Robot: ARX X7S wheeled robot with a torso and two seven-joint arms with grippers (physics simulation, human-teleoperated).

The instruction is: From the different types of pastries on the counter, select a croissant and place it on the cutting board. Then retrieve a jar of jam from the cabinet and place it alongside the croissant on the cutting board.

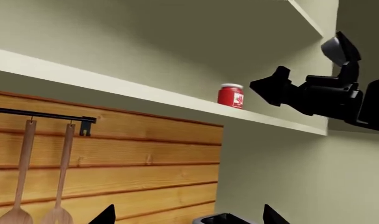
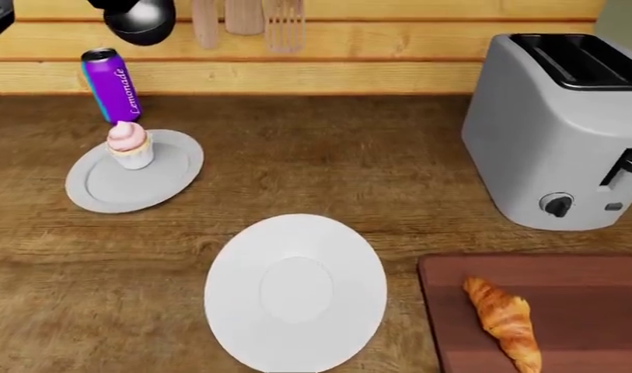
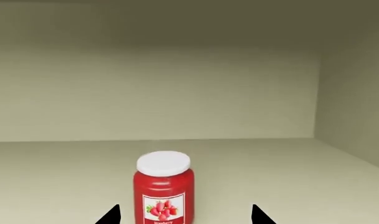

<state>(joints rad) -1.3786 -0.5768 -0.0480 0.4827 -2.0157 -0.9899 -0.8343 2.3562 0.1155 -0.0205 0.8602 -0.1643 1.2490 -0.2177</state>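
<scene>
The red jar of jam (image 3: 163,186) with a white lid stands on the pale cabinet shelf (image 3: 289,168). My right gripper (image 3: 184,217) is open, with the jar just ahead between its two fingertips and not touched. The left wrist view shows the jar (image 1: 230,95) on the shelf with the right gripper (image 1: 264,85) close beside it. My left gripper (image 1: 189,219) is open and empty, raised in front of the wood-panelled wall. The croissant (image 2: 502,315) lies on the dark cutting board (image 2: 585,280) at the counter's front right. The pink cupcake (image 2: 129,144) sits on a small plate (image 2: 150,183).
A large white plate (image 2: 295,291) lies at the counter's front middle. A grey toaster (image 2: 554,132) stands behind the board. A purple can (image 2: 110,85) stands by the wall. Wooden utensils (image 1: 24,186) hang from a rail. Part of the left arm (image 2: 139,19) shows top left.
</scene>
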